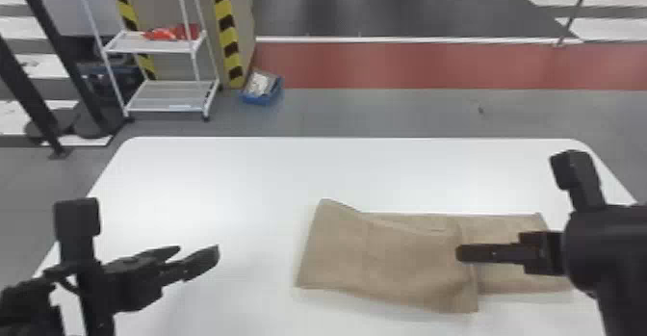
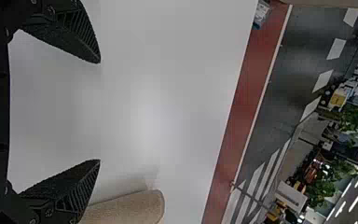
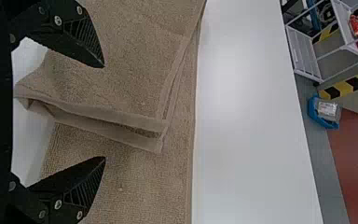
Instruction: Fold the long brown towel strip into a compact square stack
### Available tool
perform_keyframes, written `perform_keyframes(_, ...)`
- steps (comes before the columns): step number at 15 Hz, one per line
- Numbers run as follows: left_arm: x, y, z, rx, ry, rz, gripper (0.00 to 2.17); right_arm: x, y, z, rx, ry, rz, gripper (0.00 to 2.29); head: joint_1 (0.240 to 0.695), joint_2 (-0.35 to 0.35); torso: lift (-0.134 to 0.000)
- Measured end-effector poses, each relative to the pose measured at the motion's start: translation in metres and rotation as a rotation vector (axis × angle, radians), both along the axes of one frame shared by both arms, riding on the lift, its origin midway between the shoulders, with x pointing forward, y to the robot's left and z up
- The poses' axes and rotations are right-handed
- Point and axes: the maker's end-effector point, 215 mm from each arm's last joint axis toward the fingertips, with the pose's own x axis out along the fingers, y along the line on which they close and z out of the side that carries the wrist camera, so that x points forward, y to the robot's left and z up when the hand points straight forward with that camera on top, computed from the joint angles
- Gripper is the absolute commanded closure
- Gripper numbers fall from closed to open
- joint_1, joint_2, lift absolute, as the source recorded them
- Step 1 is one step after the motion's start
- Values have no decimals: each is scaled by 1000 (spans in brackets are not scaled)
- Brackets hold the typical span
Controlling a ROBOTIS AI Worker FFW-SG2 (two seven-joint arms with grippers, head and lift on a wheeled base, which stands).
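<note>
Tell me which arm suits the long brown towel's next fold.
Right, probably: its open black end effector hangs over the towel, near the upper layer's edge. The left black end effector hovers over the white tabletop, away from it.

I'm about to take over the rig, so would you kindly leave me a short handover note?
Left gripper: open and empty, left of the towel.
Right gripper: open, above the folded layer's loose edge.
Towel: on the white table, its left part folded rightward, lying slightly askew.
Done: one fold, partway across.
Left: straighten that layer, probably, then bring the uncovered right end over and square the stack.
</note>
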Motion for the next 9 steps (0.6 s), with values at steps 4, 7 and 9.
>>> perform_keyframes(4, 0, 2, -1, 6, 1, 3, 137, 9, 14, -7, 34, 29, 6, 1555, 695, 42, -124)
perform_keyframes(7, 1, 4, 0, 8, -6, 5, 137, 10, 17, -7, 36, 30, 9, 1963, 695, 50, -124)
perform_keyframes(9, 1, 4, 0, 9, -10, 4, 137, 8, 13, -8, 36, 30, -1, 2020, 695, 47, -124)
